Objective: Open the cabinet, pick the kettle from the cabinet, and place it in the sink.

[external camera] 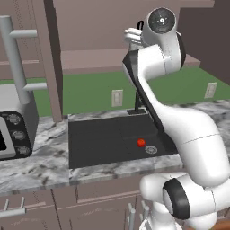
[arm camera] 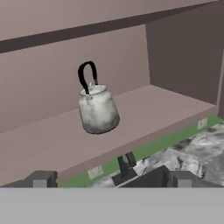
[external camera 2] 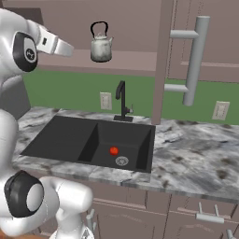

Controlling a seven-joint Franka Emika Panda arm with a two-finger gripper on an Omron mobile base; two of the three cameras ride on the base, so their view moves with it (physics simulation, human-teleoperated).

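Observation:
The cabinet (external camera 2: 135, 23) stands open, its door (external camera 2: 219, 37) swung out to the right with a long grey bar handle (external camera 2: 196, 60). The small silvery kettle (external camera 2: 101, 46) with a black arched handle stands upright on the cabinet's bottom board (arm camera: 153, 113). My gripper (external camera 2: 69, 48) hangs at kettle height, a short way to its left and apart from it. In the hand view the kettle (arm camera: 98, 109) sits ahead, left of centre, and the gripper (arm camera: 110, 179) is open with nothing between its fingertips (arm camera: 41, 179). The dark sink (external camera 2: 70, 135) lies below.
A small red ball (external camera 2: 114, 150) lies in the basin beside the round drain (external camera 2: 122, 161). A black faucet (external camera 2: 122, 100) rises behind the sink. The other open door (external camera: 47, 58) and its handle (external camera: 13, 58) stand at the left above a grey appliance (external camera: 15, 130).

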